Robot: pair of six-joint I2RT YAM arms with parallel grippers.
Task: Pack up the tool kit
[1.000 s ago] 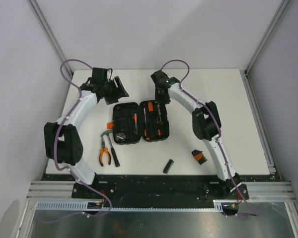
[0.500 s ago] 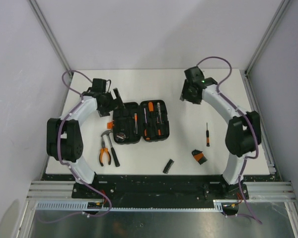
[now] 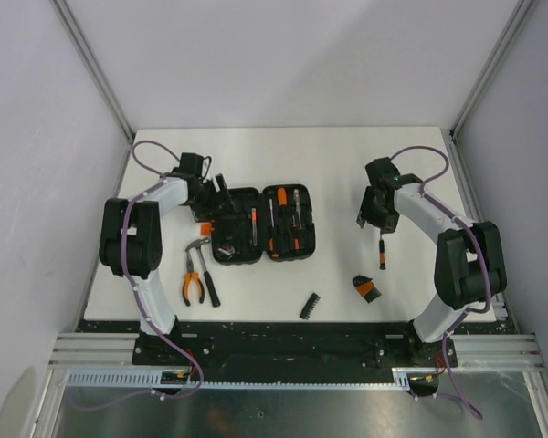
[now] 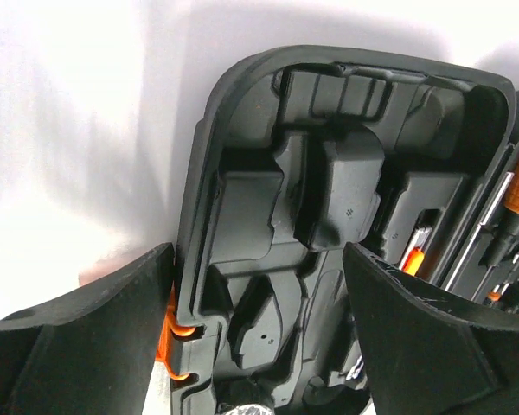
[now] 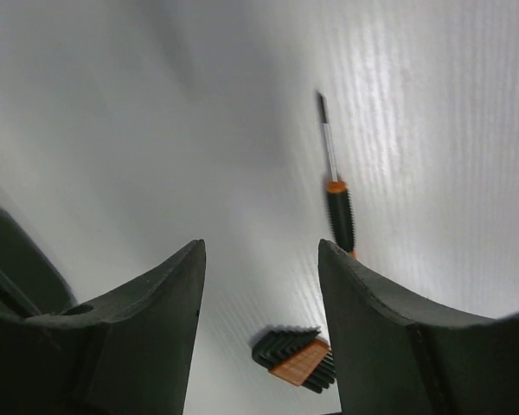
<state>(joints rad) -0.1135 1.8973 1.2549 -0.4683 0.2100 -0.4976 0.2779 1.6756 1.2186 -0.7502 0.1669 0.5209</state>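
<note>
So right gripper (image 5: 259, 251) has swung out right, spread and empty just by the screwdriver (image 5: 340, 216) on the table (image 3: 347, 155). Meanwhile left gripper (image 4: 258, 251) is spread wide, empty, at the left edge of the open case (image 3: 260, 225), mid-table.

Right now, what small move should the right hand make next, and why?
Probably lower the right hand onto the screwdriver and close. The hand is open and empty, the screwdriver lies loose on the table just ahead of it, and the case stands open.
</note>
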